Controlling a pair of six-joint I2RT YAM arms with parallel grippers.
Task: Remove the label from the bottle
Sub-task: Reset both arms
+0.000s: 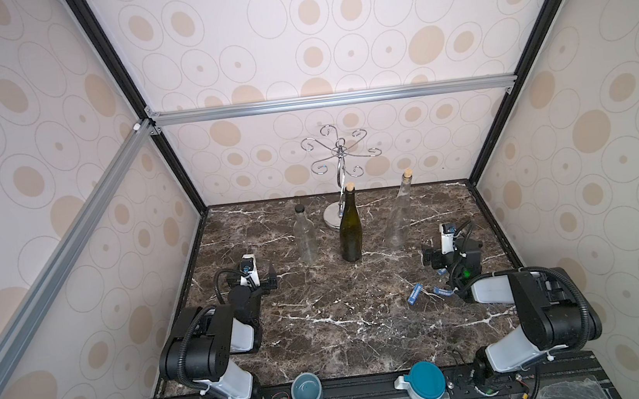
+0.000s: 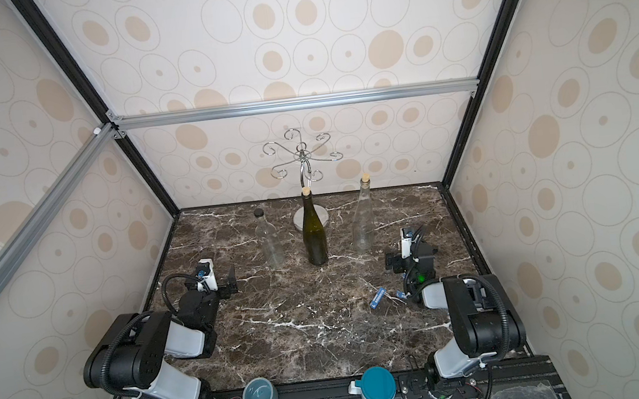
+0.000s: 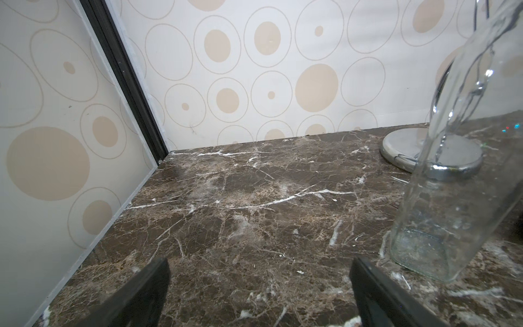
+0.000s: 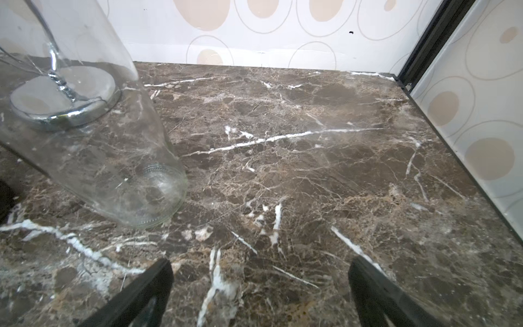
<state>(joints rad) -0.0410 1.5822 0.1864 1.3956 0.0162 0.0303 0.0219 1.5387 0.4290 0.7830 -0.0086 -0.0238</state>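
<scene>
Three bottles stand in a row toward the back of the marble table [image 1: 343,327]: a clear one with a black cap [image 1: 305,236], a dark green one with a cork [image 1: 350,231], and a tall clear one with a cork [image 1: 397,216]. All three show bare glass. Three small blue label strips [image 1: 415,293] [image 1: 443,291] lie flat on the table beside my right arm. My left gripper [image 1: 272,277] [image 3: 259,283] is open over bare table, left of the capped bottle [image 3: 441,212]. My right gripper [image 1: 430,257] [image 4: 260,283] is open and empty, right of the tall bottle [image 4: 113,158].
A chrome glass rack [image 1: 340,158] stands behind the green bottle on a round base [image 3: 404,153]. A teal cup [image 1: 306,390] and a teal-lidded jar [image 1: 424,383] sit on the front rail. Patterned walls close in the table at the back and on both sides.
</scene>
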